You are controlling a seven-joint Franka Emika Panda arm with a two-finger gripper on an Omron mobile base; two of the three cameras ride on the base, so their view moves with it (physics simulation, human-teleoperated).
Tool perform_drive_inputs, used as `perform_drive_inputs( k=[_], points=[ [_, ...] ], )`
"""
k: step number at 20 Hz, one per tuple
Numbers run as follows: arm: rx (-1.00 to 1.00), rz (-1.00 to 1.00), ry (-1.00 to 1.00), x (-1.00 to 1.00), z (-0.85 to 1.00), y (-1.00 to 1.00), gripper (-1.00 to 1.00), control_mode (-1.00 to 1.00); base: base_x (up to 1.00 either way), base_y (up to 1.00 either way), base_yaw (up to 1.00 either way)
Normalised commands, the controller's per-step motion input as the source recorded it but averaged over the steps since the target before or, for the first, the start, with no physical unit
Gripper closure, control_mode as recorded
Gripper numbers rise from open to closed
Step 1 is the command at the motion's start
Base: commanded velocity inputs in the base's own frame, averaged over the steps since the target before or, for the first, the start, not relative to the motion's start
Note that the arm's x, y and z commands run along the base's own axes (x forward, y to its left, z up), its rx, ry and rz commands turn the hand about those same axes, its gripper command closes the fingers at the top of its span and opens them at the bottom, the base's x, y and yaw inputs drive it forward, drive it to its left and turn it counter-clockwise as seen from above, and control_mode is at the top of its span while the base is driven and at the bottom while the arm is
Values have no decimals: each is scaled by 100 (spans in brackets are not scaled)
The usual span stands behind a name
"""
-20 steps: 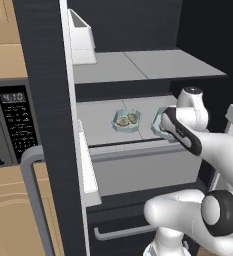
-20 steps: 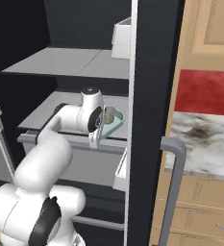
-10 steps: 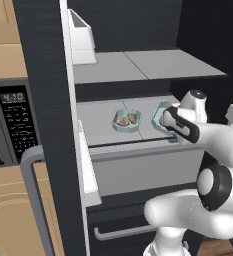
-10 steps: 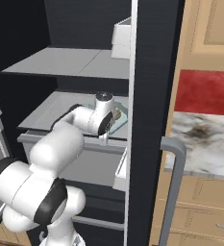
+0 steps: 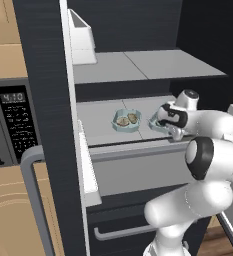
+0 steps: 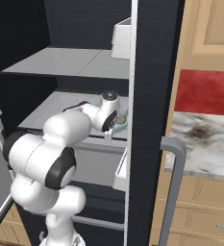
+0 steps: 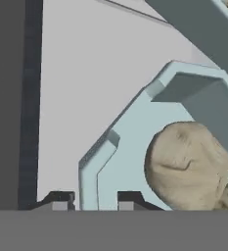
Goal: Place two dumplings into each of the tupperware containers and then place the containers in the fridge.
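Observation:
Inside the open fridge [image 5: 43, 60], one tupperware container [image 5: 125, 121] rests on the middle shelf [image 5: 98, 120] and holds two dumplings [image 5: 122, 121]. A second container [image 5: 155, 123] lies just right of it, at the shelf's front. My gripper [image 5: 172, 132] is over the second container's near end. In the hand view the light-blue container [image 7: 130, 147] holds a tan dumpling [image 7: 189, 164]. My gripper [image 7: 93, 200] straddles the container's rim wall, and its jaws stand slightly apart with small gaps on both sides. From the right, the hand [image 6: 111, 130] covers most of that container [image 6: 123, 121].
An upper shelf [image 5: 143, 65] hangs close above. A grey drawer front [image 5: 138, 170] sits below the shelf edge. The fridge door with its white bin [image 5: 83, 40] and bar handle [image 5: 33, 190] stands to the left, beside the microwave [image 5: 13, 120]. A marble counter [image 6: 205, 144] lies to the right.
The arm has reached a little deeper over the middle shelf with the second container. The jaws, closed on its rim before, now stand slightly apart.

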Motion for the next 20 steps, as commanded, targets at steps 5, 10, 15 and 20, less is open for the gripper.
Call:
perform_drive_inputs(
  k=[5, 10, 15, 20],
  points=[
    [0, 0, -1, 36, -37, -5, 100, -100, 0, 0, 0],
    [0, 0, -5, 9, -24, -2, -100, -100, 0, 0, 0],
    [1, 0, -12, 0, -3, 0, -100, -100, 0, 0, 0],
    [1, 0, -23, -1, -1, 0, -100, -100, 0, 0, 0]
  ],
)
